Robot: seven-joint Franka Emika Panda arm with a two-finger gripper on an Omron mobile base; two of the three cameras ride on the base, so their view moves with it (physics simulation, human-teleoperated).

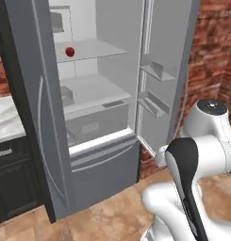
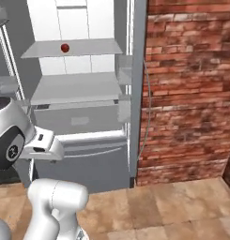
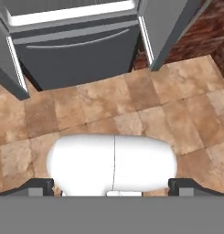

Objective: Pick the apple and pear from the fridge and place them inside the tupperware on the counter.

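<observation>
The gripper (image 3: 111, 185), its fingers spread wide and empty, points down at the tiled floor (image 3: 113, 109) before the open fridge (image 1: 93, 141), while the apple (image 1: 70, 52) sits well above and beyond it on an upper glass shelf (image 1: 95, 49), the pear perhaps hidden nearby.

Arm folded low; gripper (image 3: 111, 185) downward, jaws wide

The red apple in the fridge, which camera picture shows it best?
The left base view shows the apple best: it looks biggest there, sitting on an upper glass shelf of the open fridge. The right base view shows it too, but smaller. The hand view looks down at the floor and the fridge's bottom drawer.
</observation>
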